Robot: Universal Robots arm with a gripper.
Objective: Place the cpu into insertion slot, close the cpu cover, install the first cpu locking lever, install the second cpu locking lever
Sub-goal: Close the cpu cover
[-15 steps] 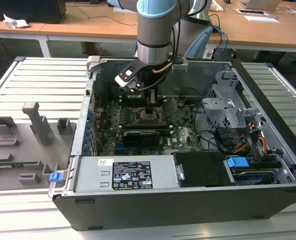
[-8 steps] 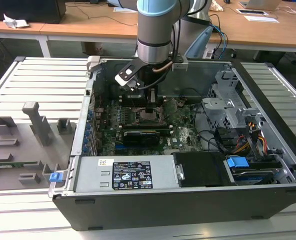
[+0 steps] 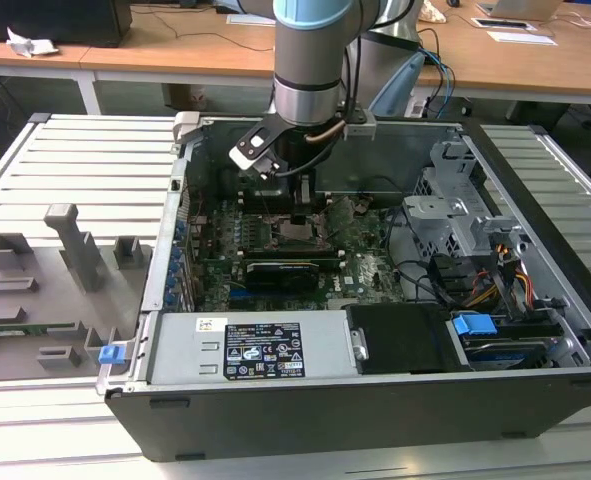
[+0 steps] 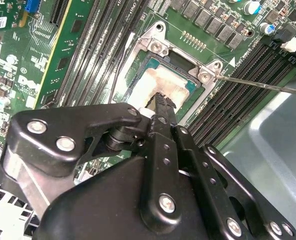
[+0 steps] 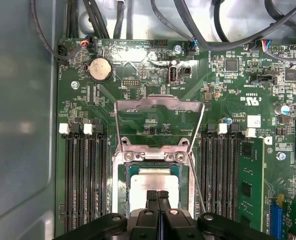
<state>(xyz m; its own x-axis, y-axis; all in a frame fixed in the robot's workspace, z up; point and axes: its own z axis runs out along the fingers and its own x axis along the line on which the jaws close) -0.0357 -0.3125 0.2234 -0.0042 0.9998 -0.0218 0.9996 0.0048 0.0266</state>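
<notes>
Looking into the open PC case (image 3: 375, 410), you see the arm (image 3: 313, 70) coming down over the mobo's middle. In the first wrist view the gripper (image 5: 158, 194) sits right over the cpu (image 5: 153, 179), jaws together, nothing btwn them. You can't tell if the tips touch the metal top. The cpu lies flat inside the insertion slot (image 5: 137, 156), its green edge showing w/in the metal rim. The cpu cover (image 5: 160, 103) stands swung up, off the chip, on the far side from the gripper. The second wrist view gives you the same: gripper (image 4: 164, 100) tips together above the cpu (image 4: 160, 80). A thin lever rod (image 4: 258, 83) sticks out across the memory slots (image 4: 228, 102), unlatched.
</notes>
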